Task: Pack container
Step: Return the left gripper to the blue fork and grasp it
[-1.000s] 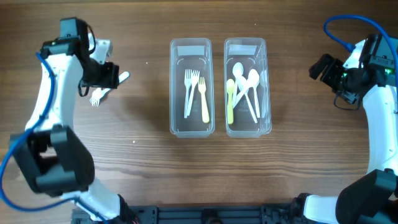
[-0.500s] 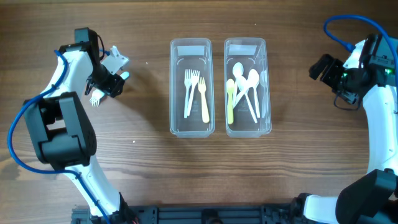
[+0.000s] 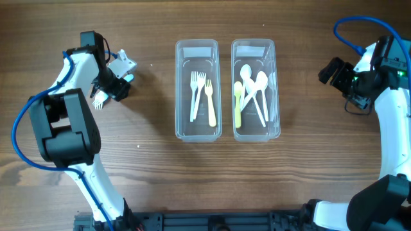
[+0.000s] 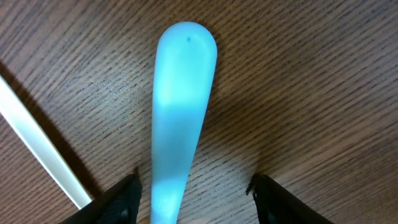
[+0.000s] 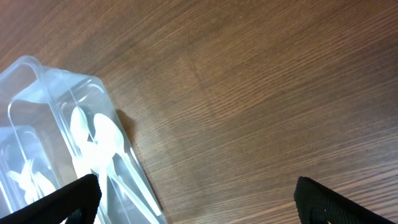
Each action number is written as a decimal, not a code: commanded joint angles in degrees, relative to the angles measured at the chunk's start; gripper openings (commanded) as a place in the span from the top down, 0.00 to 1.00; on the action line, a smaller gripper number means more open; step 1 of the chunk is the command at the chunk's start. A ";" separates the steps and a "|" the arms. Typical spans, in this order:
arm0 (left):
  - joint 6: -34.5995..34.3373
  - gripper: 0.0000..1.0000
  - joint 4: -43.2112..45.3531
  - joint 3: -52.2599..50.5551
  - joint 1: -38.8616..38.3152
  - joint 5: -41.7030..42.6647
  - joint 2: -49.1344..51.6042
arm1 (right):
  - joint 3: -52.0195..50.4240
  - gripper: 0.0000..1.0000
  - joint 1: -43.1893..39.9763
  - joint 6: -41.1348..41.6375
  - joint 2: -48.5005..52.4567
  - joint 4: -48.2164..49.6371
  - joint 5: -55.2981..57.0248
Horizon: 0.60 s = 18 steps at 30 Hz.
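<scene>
A light blue utensil (image 4: 180, 112) lies on the wood, its rounded end pointing away from me; in the overhead view only its tip (image 3: 127, 78) shows. My left gripper (image 4: 196, 208) is open and low over it, one finger on each side, the left finger (image 4: 118, 202) closer. It sits at the table's left (image 3: 117, 85). A white fork (image 3: 98, 101) lies beside it, with its handle (image 4: 37, 146) in the wrist view. Two clear containers stand mid-table: the left one (image 3: 198, 131) holds forks, the right one (image 3: 257, 131) holds spoons. My right gripper (image 5: 205, 202) is open and empty at the far right (image 3: 332, 69).
The right wrist view shows the spoon container (image 5: 37, 81) at its left edge and bare wood elsewhere. A blue cable (image 3: 353, 25) loops above the right arm. The left arm's links (image 3: 64, 128) stretch along the table's left side.
My left arm has swung and its wrist has turned; the gripper has shifted slightly right and down over the blue utensil. The right arm has not moved.
</scene>
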 commanded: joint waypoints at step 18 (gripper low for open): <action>-37.24 0.96 -12.72 0.79 -1.57 2.27 -2.23 | -0.04 0.00 0.13 0.20 0.72 -0.76 -0.50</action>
